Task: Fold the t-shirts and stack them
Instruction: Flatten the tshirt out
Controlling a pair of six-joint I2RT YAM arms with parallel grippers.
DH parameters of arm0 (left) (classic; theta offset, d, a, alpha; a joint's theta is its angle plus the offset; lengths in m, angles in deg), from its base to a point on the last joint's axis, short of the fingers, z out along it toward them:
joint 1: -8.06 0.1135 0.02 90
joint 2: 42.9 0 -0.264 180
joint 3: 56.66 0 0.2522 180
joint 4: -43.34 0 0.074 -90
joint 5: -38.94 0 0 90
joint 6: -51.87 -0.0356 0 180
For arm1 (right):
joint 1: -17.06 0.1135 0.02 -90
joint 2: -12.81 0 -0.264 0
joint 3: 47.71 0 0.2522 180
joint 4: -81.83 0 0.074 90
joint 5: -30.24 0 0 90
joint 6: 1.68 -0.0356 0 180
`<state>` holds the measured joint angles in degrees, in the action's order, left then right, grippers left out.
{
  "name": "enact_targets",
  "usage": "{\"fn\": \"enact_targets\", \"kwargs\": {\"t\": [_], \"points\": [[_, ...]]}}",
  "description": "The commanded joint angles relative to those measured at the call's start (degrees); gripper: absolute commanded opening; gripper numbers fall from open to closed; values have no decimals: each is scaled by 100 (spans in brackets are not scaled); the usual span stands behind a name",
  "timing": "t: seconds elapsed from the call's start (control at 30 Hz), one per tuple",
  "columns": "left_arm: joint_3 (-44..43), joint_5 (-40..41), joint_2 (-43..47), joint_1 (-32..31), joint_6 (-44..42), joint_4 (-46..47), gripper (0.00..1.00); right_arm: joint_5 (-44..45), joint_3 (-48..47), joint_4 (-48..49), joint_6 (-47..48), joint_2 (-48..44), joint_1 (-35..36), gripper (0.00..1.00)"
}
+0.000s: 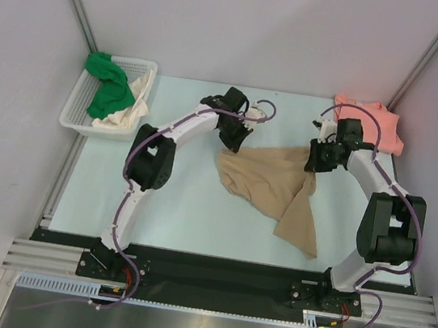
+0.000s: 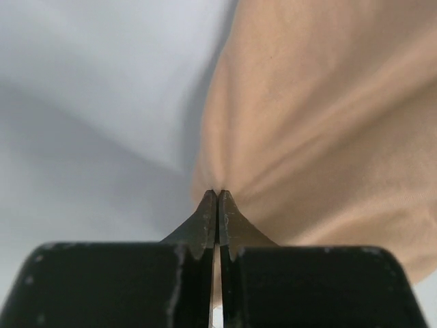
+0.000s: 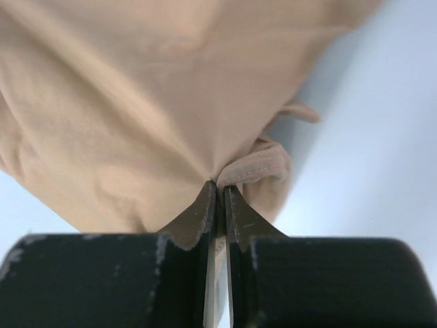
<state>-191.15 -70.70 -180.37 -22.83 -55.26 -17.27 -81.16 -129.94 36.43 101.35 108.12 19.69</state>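
The tan soft-cloth short-sleeved t-shirt [image 1: 269,183] lies crumpled at the middle of the pale blue surface [image 1: 172,206], strung between the two arms. Its far edge runs left to right from the left end effector [image 1: 237,140] to the right end effector [image 1: 315,157], and the rest drapes toward the near edge, a long tail trailing near-right. Left end effector: jaws fully closed, a fold of tan cloth pinched at the tips. Right end effector: jaws closed to a sliver on a bunched, hemmed edge of the same shirt (which part of the garment cannot be told). Each arm holds the end nearer to it, so the coming spread, in my judgement, turns on drawing the two grips apart along that left-right line. The salmon pink t-shirt [image 1: 372,120] lies at the far right corner. The bright green t-shirt [image 1: 103,87] and the cream t-shirt [image 1: 134,103] sit in the white plastic lattice basket [image 1: 75,115] at far left, close beside the left arm's elbow.
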Motion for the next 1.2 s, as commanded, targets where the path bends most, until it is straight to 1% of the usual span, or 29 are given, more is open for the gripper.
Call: {"fn": "enact_targets", "kwargs": {"t": [0.0,0.03,0.13,0.17,0.23,0.27,0.33,0.37,0.43,0.47,0.53,0.57,0.6,0.63,0.67,0.7,0.73,0.77,0.8,0.83,0.93,0.97,1.03,1.07,1.13,1.17], "points": [[425,802,1659,84,-300,861,0,471,-718,325,102,-153,-114,0],[462,1117,1966,75,-335,957,0,488,-869,334,172,-92,-114,0],[646,1540,2451,154,-301,1046,1,541,-1466,316,234,110,-140,0],[734,1620,2818,180,-222,1142,1,550,-1624,334,243,146,-132,0],[971,1805,3163,250,-169,1213,1,611,-2019,316,243,234,-140,0],[1068,1945,3504,259,-229,1283,1,629,-2126,316,243,243,-149,0],[1445,2165,3866,259,-361,1336,1,647,-2258,290,261,173,-158,0],[1577,2218,4190,259,-466,1310,0,612,-2294,264,287,112,-149,0],[2016,2175,4464,259,-529,1188,0,340,-2207,80,313,-107,-158,0],[2209,2009,4614,259,-520,1100,0,61,-1989,-8,305,-187,-158,0],[2877,1771,4992,216,-494,854,0,-239,-1654,-254,305,-502,-97,0],[3140,1675,5124,172,-433,792,1,-424,-1444,-368,322,-626,-70,1],[3630,1421,5351,85,-415,652,18,-913,-1067,-630,409,-741,-44,17],[3844,1306,5432,14,-414,590,30,-1144,-837,-781,471,-1003,69,29],[4151,1313,5519,-65,-397,546,39,-1364,-435,-948,524,-1162,140,44],[4241,1313,5642,-214,-388,528,47,-1392,-231,-976,559,-1320,219,49],[4294,1322,5669,-267,-397,537,49,-1418,-89,-950,551,-1635,298,54],[4242,1348,5652,-303,-397,554,52,-1427,17,-836,516,-1725,308,58],[4163,1392,5600,-303,-397,580,59,-1393,131,-740,455,-1796,291,59],[4058,1567,5373,-303,-414,633,60,-1323,141,-652,306,-1805,282,59],[3444,1796,4863,-233,-423,651,59,-1006,18,-256,121,-1507,255,58],[3068,1823,4487,-207,-362,581,59,-771,-35,-99,94,-1245,281,57],[2688,1858,4063,-110,-222,537,57,-585,-245,69,120,-963,281,57],[2364,1841,3661,-23,-178,528,57,-418,-324,183,155,-822,282,57],[2046,1788,3281,101,-37,554,56,-198,-587,280,208,-365,282,56],[1679,1849,2835,180,-10,493,56,-6,-702,368,243,-216,273,56]]}}
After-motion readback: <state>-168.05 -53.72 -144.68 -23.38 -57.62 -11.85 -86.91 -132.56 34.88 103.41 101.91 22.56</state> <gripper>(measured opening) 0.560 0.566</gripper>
